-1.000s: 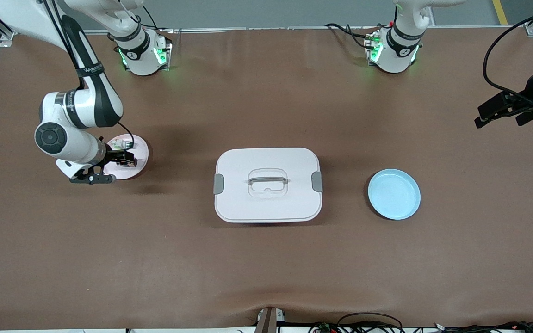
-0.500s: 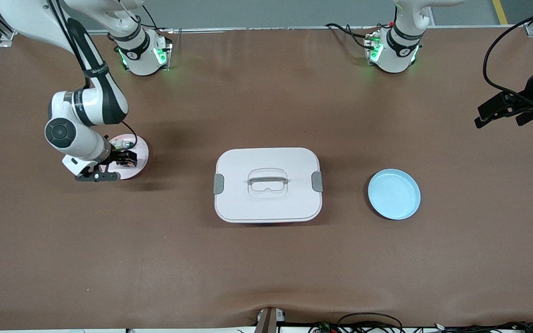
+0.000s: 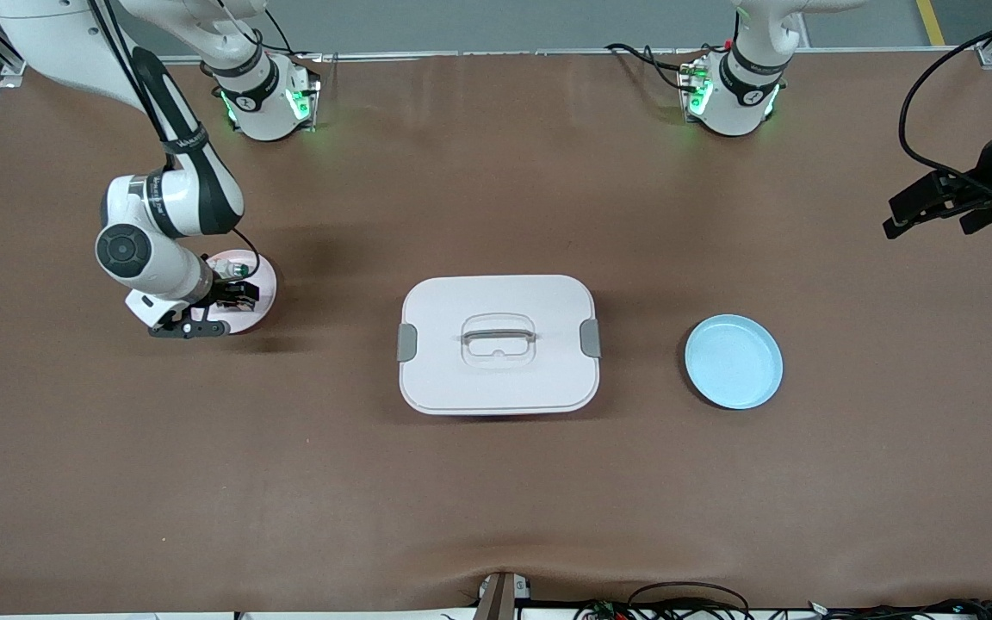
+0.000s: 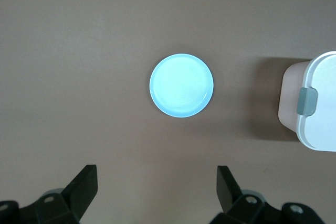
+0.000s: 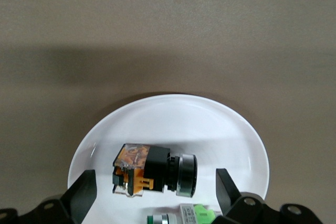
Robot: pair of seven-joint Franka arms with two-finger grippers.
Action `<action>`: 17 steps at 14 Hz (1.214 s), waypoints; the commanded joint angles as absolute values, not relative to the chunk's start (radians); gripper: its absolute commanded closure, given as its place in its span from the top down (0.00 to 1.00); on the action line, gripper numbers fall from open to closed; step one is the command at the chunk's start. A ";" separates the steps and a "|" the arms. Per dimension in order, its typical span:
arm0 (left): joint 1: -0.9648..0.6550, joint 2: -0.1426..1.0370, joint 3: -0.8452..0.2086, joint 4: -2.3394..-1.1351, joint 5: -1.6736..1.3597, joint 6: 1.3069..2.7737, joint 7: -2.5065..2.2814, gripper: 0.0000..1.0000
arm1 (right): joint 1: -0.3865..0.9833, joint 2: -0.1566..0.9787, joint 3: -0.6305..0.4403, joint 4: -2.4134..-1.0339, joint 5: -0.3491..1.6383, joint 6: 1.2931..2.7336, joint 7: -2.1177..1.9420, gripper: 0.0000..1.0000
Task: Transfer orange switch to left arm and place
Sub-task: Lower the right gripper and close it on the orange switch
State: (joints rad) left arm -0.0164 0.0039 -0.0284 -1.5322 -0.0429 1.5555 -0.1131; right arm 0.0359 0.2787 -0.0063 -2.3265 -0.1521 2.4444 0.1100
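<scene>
two plates (image 3: 734,362), one box (image 3: 498,344), two switches (image 5: 155,170)

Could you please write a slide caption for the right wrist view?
Open right gripper over the pink plate, straddling the orange switch.

The table (image 3: 496,499) is plain brown. At its middle the box (image 3: 498,379) is white with grey clips. Toward the left arm's end from the box sits a pale blue plate (image 3: 734,361); toward the right arm's end, a pink plate (image 3: 260,277) carries the black-and-orange switch (image 5: 152,169).
</scene>
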 commanded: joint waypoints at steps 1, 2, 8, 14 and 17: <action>-0.017 0.009 -0.028 -1.517 -0.058 1.549 -0.092 1.00 | 0.023 0.296 0.002 -2.350 -0.176 2.497 0.126 1.00; -0.015 0.009 -0.028 -1.517 -0.058 1.549 -0.094 1.00 | 0.023 0.298 0.002 -2.352 -0.176 2.499 0.126 1.00; -0.015 0.011 -0.026 -1.517 -0.058 1.549 -0.092 1.00 | 0.021 0.314 0.002 -2.362 -0.190 2.525 0.126 1.00; -0.017 0.011 -0.028 -1.516 -0.060 1.549 -0.092 1.00 | 0.005 0.313 0.000 -2.384 -0.190 2.542 0.126 1.00; -0.015 0.011 -0.026 -1.516 -0.060 1.551 -0.092 1.00 | -0.003 0.313 0.000 -2.385 -0.190 2.540 0.126 1.00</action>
